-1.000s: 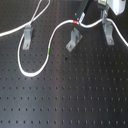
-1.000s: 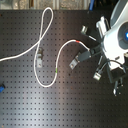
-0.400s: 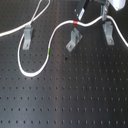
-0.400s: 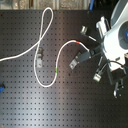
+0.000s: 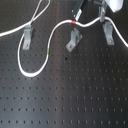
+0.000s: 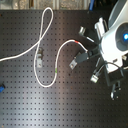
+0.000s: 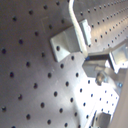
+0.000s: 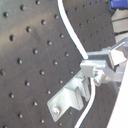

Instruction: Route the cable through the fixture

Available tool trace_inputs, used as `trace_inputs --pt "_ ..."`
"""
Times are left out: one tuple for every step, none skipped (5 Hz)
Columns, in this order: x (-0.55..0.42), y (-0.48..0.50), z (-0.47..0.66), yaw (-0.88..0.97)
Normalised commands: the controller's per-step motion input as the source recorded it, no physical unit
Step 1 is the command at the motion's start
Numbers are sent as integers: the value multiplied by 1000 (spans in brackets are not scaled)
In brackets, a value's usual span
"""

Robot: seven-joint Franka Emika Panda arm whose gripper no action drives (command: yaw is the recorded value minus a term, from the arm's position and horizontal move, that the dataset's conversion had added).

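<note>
The white cable (image 5: 35, 75) curls in a wide loop on the black board, with its green band (image 5: 48, 50) on the rising side and its red band (image 5: 75, 22) near the top. Past the red band it runs right, beyond the right fixture (image 5: 108, 34). The middle fixture (image 5: 73, 42) stands just below the red band. My gripper (image 5: 82, 14) hangs over that stretch. In the second exterior view my gripper (image 6: 86, 50) is beside the red band (image 6: 76, 44). The second wrist view shows my gripper (image 8: 95, 67) shut on the cable (image 8: 75, 35), above a metal fixture (image 8: 70, 97).
A third fixture (image 5: 27, 36) stands at the first exterior view's left, with cord running past it to the frame edge. A thin loop (image 6: 46, 15) reaches toward the board's far edge. A small blue object (image 6: 1, 90) sits at the second exterior view's left edge.
My gripper has shifted slightly to the first exterior view's left, with the cable still in it. The loop on the board has barely moved.
</note>
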Motion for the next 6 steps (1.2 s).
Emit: trace_inputs --pt "-86 169 320 -69" --pt "-143 263 134 -9" --pt "-128 138 -1 0" --pt "-162 308 -3 66" --pt "-9 26 0 0" --pt "9 -45 727 -109"
